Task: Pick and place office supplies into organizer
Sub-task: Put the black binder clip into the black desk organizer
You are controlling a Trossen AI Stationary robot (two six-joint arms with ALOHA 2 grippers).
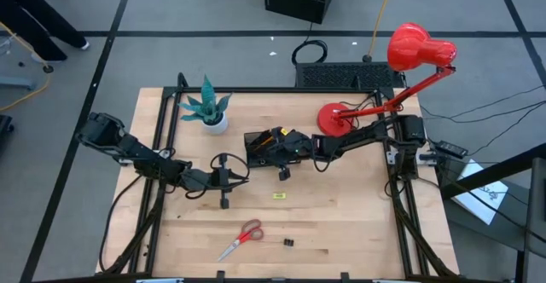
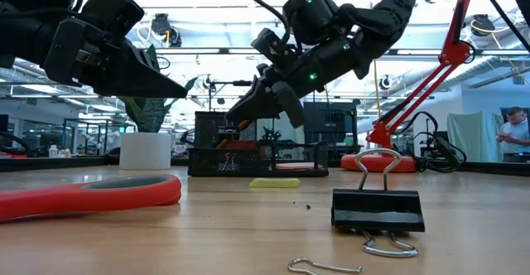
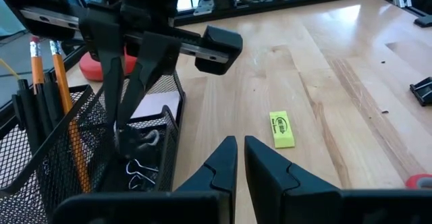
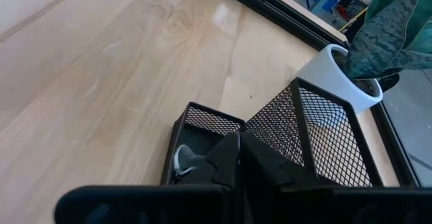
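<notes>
Right tool (image 3: 125, 126), fingers together, dips into the organizer (image 1: 271, 147) mid-desk (binder clips inside); lifting carelessly may snag the mesh wall. Left tool (image 1: 223, 177) waits closed beside it.

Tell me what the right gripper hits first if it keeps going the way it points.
Most likely the organizer: the right gripper, shut, points down into its low front compartment, where silvery binder clips lie. Depth is unclear.

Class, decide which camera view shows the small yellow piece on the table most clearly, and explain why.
The left wrist view: the yellow piece lies unobstructed on bare wood, its printed face visible. The high view shows only a speck; the low view an edge-on sliver; the right wrist view misses it.
</notes>
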